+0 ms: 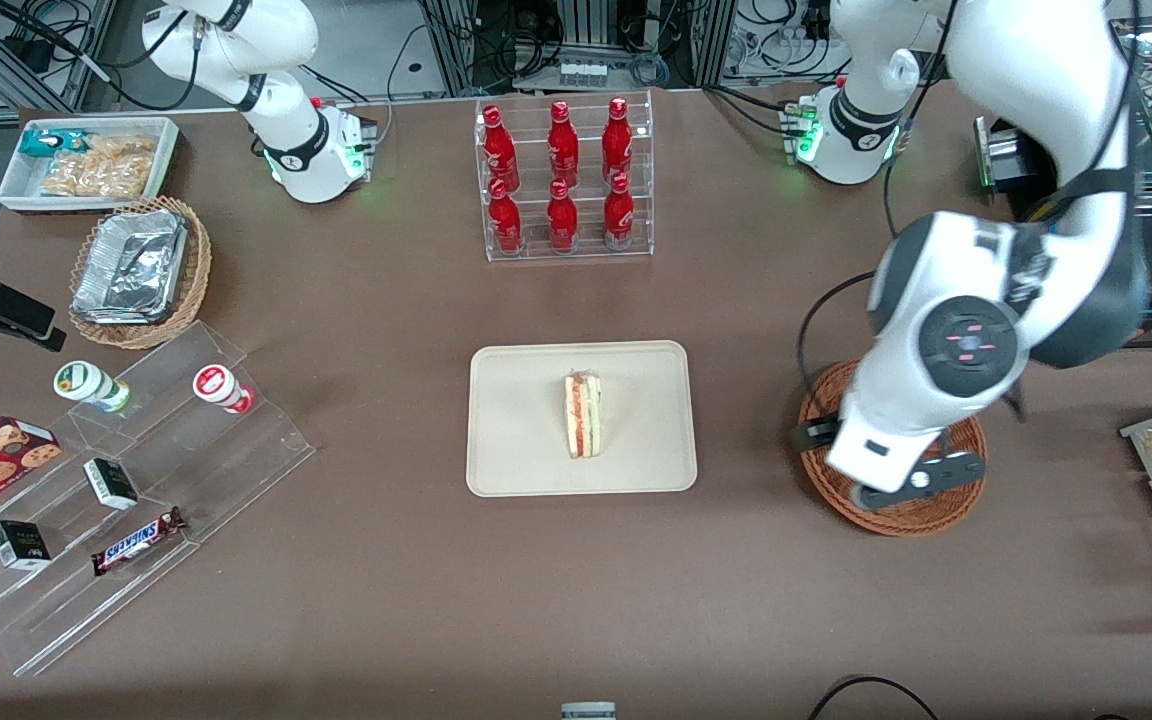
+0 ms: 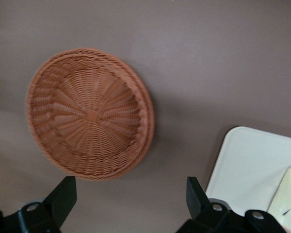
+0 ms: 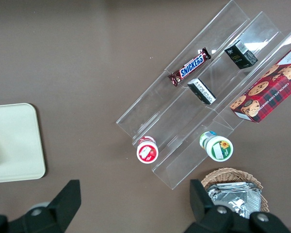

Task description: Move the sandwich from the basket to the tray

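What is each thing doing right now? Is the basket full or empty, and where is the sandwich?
sandwich: lying on the tray, not held.
tray: flat on the table, holding only the sandwich.
basket: empty, upright on the table.
gripper: open, holding nothing, above the table beside the basket.
red bottles: standing upright in a clear rack.
Snickers bar: lying on a clear stepped stand.

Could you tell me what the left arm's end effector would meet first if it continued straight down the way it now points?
Probably bare table beside the empty basket. The open end effector hangs above that gap, between basket and tray; depth is unclear.
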Available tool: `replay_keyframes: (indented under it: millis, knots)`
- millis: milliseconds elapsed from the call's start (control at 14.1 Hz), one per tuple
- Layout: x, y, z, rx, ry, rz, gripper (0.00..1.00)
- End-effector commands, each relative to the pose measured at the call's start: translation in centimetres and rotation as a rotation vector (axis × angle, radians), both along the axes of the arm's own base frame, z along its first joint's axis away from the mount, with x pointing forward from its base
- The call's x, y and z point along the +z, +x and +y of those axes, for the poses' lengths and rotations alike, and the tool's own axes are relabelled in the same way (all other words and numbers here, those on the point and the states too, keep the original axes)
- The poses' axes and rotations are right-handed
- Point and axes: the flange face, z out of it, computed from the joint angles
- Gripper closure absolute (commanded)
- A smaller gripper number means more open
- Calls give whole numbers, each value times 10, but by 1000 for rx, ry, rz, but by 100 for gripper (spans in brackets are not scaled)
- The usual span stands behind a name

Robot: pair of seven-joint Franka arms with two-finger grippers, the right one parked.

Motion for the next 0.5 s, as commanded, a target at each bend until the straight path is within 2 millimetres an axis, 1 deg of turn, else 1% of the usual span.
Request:
replay_keyframes:
  millis: [0, 71, 142, 212, 283, 354, 425]
  knots:
    - [29, -16, 37, -69, -37, 46, 0]
    - [38, -22, 45, -84, -33, 68, 0]
    - [49, -28, 58, -84, -25, 86, 0]
    - [56, -34, 70, -86, -21, 111, 0]
    - [65, -42, 75, -114, -18, 135, 0]
    - [73, -45, 82, -130, -17, 136, 0]
    - [81, -46, 103, -120, -20, 134, 0]
